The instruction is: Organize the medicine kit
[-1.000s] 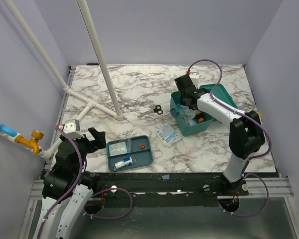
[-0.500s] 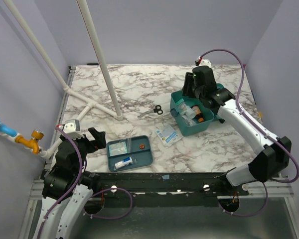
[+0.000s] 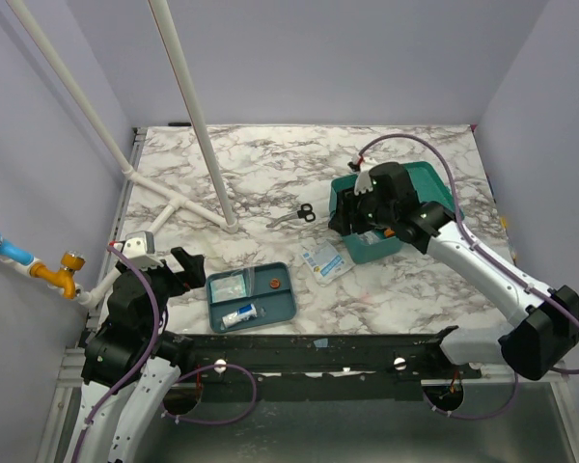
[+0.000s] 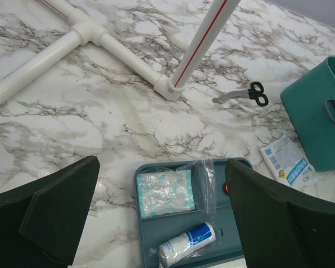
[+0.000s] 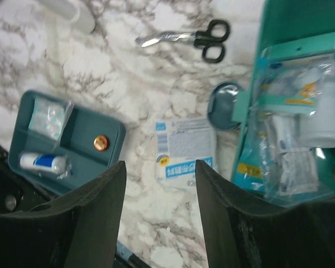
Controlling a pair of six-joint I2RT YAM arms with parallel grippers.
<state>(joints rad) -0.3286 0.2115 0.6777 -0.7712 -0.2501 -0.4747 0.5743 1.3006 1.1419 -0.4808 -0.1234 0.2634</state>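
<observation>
Visibly empty, both jaws parted

Black-handled scissors, white packet near teal divided tray, white pipe frame

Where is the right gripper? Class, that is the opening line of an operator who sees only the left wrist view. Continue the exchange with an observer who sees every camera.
Observer: The right gripper hovers over the left end of the medicine kit, as the top view shows it.
Operator: Is it holding anything?
Observer: No. Its jaws stand apart with nothing between them.
Operator: I see only the kit's outer wall. What is inside?
Observer: The right wrist view shows clear packets and a white bottle lying in it.
</observation>
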